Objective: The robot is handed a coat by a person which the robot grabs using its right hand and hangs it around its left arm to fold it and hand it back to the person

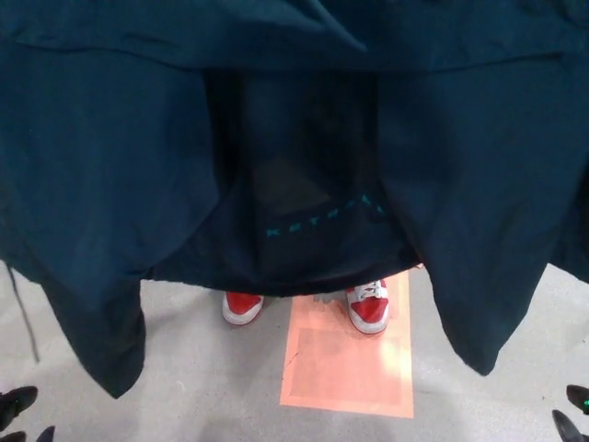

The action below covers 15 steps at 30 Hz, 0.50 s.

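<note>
A dark teal coat [294, 138] hangs spread out across the whole upper part of the head view. Its sleeves droop at the left [101, 331] and the right [479, 313], and small teal lettering [322, 216] shows on its inner middle panel. Whoever holds it up is hidden behind it. Only the tips of my left hand [20, 410] show at the bottom left corner, fingers apart and holding nothing. My right hand [571, 412] peeks in at the bottom right corner in the same way. Both hands are below the coat and apart from it.
A person's red and white shoes [243, 307] [369, 307] show under the coat's hem, facing me. The right shoe stands on an orange rectangle [350, 368] marked on the grey floor. A thin grey cord hangs from the coat's edge at left.
</note>
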### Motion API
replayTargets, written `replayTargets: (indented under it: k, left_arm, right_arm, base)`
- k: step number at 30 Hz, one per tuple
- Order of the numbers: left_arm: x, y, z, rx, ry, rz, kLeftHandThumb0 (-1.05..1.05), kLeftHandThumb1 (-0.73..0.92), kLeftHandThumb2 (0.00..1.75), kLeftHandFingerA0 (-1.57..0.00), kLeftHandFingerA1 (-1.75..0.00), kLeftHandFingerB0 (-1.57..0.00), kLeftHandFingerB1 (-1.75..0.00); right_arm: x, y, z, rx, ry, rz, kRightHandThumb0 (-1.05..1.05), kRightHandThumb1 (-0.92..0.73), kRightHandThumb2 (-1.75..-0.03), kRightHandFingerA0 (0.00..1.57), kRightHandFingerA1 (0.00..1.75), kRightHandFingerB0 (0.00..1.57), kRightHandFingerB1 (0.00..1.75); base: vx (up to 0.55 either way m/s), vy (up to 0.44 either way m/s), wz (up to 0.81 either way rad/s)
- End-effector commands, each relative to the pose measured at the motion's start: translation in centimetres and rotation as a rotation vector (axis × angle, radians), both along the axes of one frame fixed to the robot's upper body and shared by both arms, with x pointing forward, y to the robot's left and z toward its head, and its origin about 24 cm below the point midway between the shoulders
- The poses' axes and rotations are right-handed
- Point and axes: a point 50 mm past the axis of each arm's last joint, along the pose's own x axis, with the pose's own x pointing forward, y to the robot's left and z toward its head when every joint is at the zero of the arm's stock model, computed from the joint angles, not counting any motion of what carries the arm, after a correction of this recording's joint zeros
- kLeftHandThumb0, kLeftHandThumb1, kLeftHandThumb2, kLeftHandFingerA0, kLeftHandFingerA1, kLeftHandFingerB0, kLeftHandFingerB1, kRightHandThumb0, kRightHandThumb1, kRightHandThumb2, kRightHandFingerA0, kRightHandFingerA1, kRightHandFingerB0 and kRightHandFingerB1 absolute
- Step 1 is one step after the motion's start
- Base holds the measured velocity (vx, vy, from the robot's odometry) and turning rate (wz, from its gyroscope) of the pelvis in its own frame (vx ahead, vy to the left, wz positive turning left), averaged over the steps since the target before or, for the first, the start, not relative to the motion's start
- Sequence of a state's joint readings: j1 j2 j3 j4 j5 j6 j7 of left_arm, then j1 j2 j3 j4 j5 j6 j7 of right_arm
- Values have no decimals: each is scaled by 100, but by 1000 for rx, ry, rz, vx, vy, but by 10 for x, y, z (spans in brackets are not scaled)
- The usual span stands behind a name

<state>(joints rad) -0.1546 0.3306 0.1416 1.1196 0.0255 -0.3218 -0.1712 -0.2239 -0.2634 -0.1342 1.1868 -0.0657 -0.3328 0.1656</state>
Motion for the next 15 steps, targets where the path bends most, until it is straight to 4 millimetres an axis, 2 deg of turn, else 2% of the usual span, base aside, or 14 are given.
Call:
replayTargets:
  k: [1, 3, 4, 5, 6, 8, 9, 10, 11, 12, 14, 15]
  left_arm:
    - [-2, 9, 8, -13, -64, -26, -35, 53, 110, 0, -48, 0, -47]
    - [-3, 9, 8, -24, -69, -30, -36, 53, 110, 0, -48, 0, -47]
    - [-4, 10, 8, -19, -69, -34, -76, 92, 69, -15, -29, -13, -27]
    - [-5, 10, 8, -8, -69, -38, -36, 53, 110, 0, -48, 0, -47]
    - [-5, 10, 8, -10, -75, -36, -78, 73, 108, -14, -46, -2, -40]
    - [-7, 8, 7, -29, -84, -33, -80, 75, 108, -9, -43, -2, -39]
    - [-7, 8, 6, -37, -87, -33, -87, 80, 109, -4, -40, -1, -36]
    - [-6, 7, 7, -47, -94, -34, -78, 73, 108, -5, -41, -4, -38]
    - [-5, 6, 7, -56, -103, -35, -78, 73, 108, -5, -41, -4, -38]
    - [-5, 5, 7, -65, -112, -36, -78, 92, 69, -13, -28, -12, -27]
    - [-7, 4, 6, -71, -114, -37, -79, 92, 69, -13, -28, -12, -27]
    - [-10, 3, 6, -65, -116, -49, -81, 92, 70, -12, -27, -12, -27]
  right_arm:
    - [-2, -8, 8, -16, -84, 23, -84, -81, -65, 30, 33, 22, 29]
    - [-2, -8, 9, -28, -103, 35, -81, -82, -65, 24, 31, 21, 28]
    - [-1, -6, 11, -26, -120, 43, -82, -82, -65, 25, 31, 19, 28]
    - [1, -5, 13, -19, -149, 54, -87, -66, -96, 20, 42, 13, 38]
    - [4, -3, 16, -9, -185, 62, -87, -65, -96, 20, 43, 12, 38]
    - [6, 0, 23, 2, -252, 87, -87, -66, -96, 20, 43, 12, 38]
    - [8, 4, 28, 11, -308, 104, -86, -67, -96, 20, 42, 12, 38]
    - [9, 9, 36, 18, -391, 123, -79, -82, -65, 30, 32, 21, 29]
    - [10, 14, 46, 22, -483, 143, -79, -82, -65, 30, 32, 21, 29]
    - [8, 17, 53, 7, -535, 172, -79, -84, -66, 30, 32, 22, 28]
    - [4, 23, 64, 6, -613, 198, -80, -83, -66, 31, 32, 24, 29]
    - [-2, 31, 76, 24, -700, 218, -83, -67, -96, 27, 43, 22, 41]
  base:
    - [0, 0, 0]
    - [0, 0, 0]
    - [0, 0, 0]
    - [0, 0, 0]
    - [0, 0, 0]
    - [0, 0, 0]
    - [0, 0, 0]
    - [0, 0, 0]
    - [0, 0, 0]
    - [0, 0, 0]
    - [0, 0, 0]
    - [0, 0, 0]
